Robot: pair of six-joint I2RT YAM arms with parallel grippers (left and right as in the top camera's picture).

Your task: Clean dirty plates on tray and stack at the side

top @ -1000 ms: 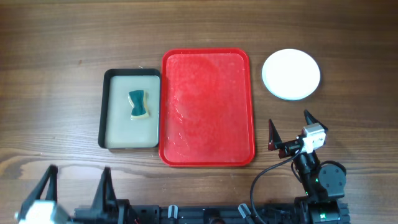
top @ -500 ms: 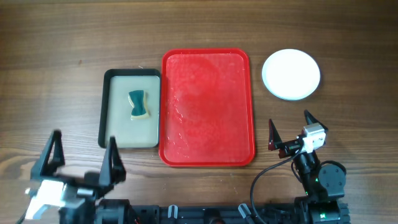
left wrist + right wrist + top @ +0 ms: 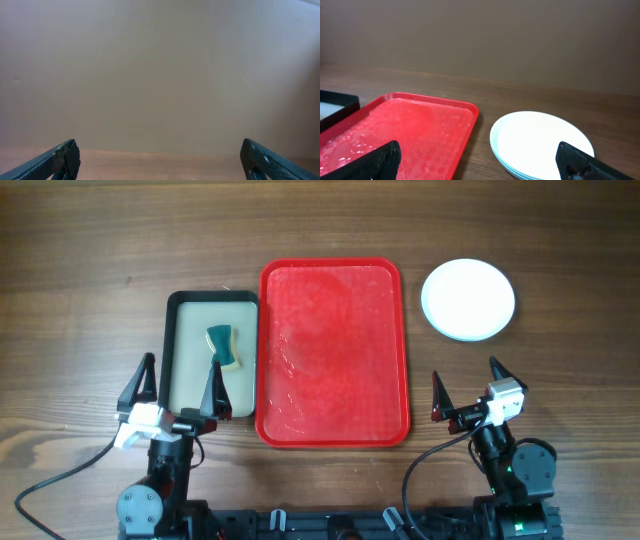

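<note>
The plates (image 3: 468,300) lie in one stack on the table right of the red tray (image 3: 334,352), white one on top, pale blue rims under it in the right wrist view (image 3: 540,145). The tray is wet and holds no plates; it also shows in the right wrist view (image 3: 410,132). My right gripper (image 3: 466,392) is open and empty near the front edge, below the stack. My left gripper (image 3: 178,388) is open and empty over the near end of the beige tray. The left wrist view shows only its two fingertips (image 3: 159,159), a blurred wall and a strip of wooden table.
A black-rimmed beige tray (image 3: 190,360) lies left of the red tray, touching it, with a teal and yellow sponge (image 3: 224,347) in it. Bare wooden table (image 3: 90,300) lies round everything.
My left arm has come up from the bottom left corner and forward, and its gripper now stands over the near end of the beige tray. The right arm and the plates have not moved.
</note>
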